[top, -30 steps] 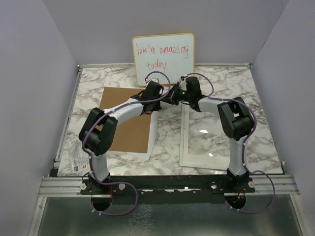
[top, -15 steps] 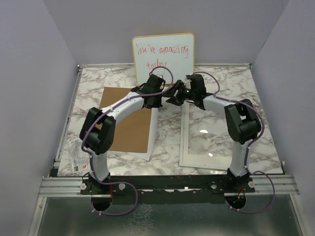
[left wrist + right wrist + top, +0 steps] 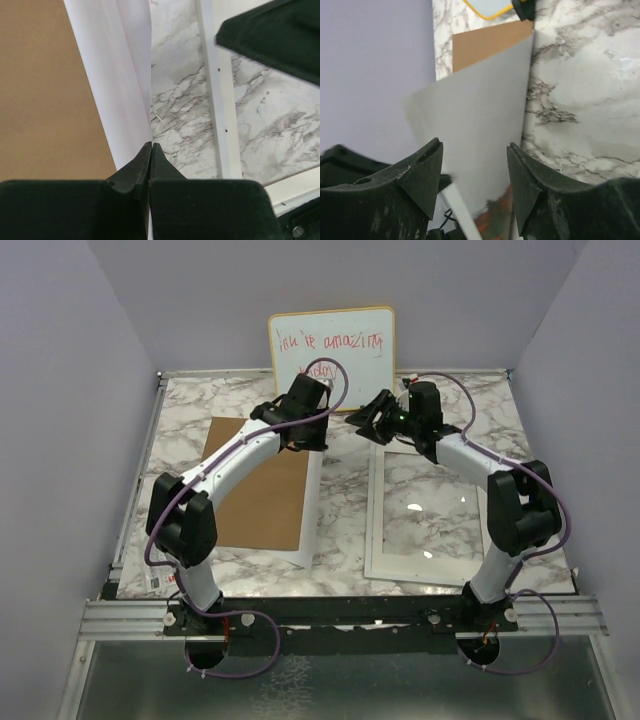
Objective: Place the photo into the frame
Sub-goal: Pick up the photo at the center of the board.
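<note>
The photo (image 3: 125,75) is a white sheet running away from my left gripper (image 3: 151,145), which is shut on its edge. Seen from above, that gripper (image 3: 305,430) hangs over the gap between the brown board and the frame (image 3: 372,520). In the right wrist view the photo (image 3: 485,110) shows its plain white back, tilted, with red-orange at its lower end. My right gripper (image 3: 475,145) is open, with the sheet beyond its fingertips and nothing between them. It (image 3: 370,423) hovers over the frame's far left corner. The frame's white rim (image 3: 212,85) lies flat on the marble.
A brown backing board (image 3: 255,490) lies left of centre over the marble. A whiteboard (image 3: 332,350) with red writing leans on the back wall just behind both grippers. A clear plastic bag (image 3: 155,565) sits at the near left edge. Walls enclose three sides.
The right gripper has opened, let go of the photo and drawn back to the right. The left arm, still shut on the photo, has risen.
</note>
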`<state>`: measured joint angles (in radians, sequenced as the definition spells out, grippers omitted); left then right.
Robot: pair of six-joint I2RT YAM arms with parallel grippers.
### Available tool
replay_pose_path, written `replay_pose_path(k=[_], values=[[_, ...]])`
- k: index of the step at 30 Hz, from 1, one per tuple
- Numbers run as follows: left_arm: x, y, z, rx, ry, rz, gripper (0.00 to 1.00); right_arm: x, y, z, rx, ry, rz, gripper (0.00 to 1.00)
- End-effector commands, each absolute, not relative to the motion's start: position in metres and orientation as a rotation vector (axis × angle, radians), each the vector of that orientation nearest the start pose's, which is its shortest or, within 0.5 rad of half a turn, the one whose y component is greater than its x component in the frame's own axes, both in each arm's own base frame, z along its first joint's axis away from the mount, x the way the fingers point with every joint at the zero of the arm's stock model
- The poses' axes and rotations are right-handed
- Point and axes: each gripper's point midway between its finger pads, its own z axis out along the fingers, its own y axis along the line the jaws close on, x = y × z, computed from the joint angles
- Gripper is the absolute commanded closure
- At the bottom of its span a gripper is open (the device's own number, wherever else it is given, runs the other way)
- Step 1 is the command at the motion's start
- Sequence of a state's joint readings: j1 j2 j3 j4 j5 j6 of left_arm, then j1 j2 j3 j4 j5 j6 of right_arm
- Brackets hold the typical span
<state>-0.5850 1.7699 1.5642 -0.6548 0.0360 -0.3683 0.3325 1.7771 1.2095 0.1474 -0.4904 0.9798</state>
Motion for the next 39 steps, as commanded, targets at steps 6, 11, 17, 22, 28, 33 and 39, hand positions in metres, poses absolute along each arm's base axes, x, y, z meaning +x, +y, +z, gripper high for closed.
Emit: replay_pose_path(k=[6, 11, 17, 22, 28, 33, 39], values=[[0.351, -0.283, 0.250, 0.381, 2.340, -0.634, 1.00, 0.420, 0.245, 0.147, 0.412, 2.254, 1.088, 0.41], [0.340, -0.278, 0.275, 0.418, 2.287, -0.654, 1.00, 0.425, 0.234, 0.153, 0.449, 2.229, 1.021, 0.41], [0.332, -0.275, 0.312, 0.447, 2.191, -0.688, 1.00, 0.426, 0.225, 0.152, 0.484, 2.222, 0.980, 0.41], [0.333, -0.275, 0.332, 0.430, 2.143, -0.698, 1.00, 0.425, 0.225, 0.152, 0.470, 2.227, 0.986, 0.41], [0.335, -0.276, 0.361, 0.417, 2.075, -0.717, 1.00, 0.423, 0.219, 0.147, 0.485, 2.250, 0.950, 0.41], [0.329, -0.277, 0.400, 0.422, 1.978, -0.770, 1.00, 0.427, 0.199, 0.131, 0.546, 2.301, 0.812, 0.41], [0.323, -0.264, 0.432, 0.397, 1.891, -0.749, 1.00, 0.420, 0.169, 0.080, 0.512, 2.534, 0.475, 0.44]])
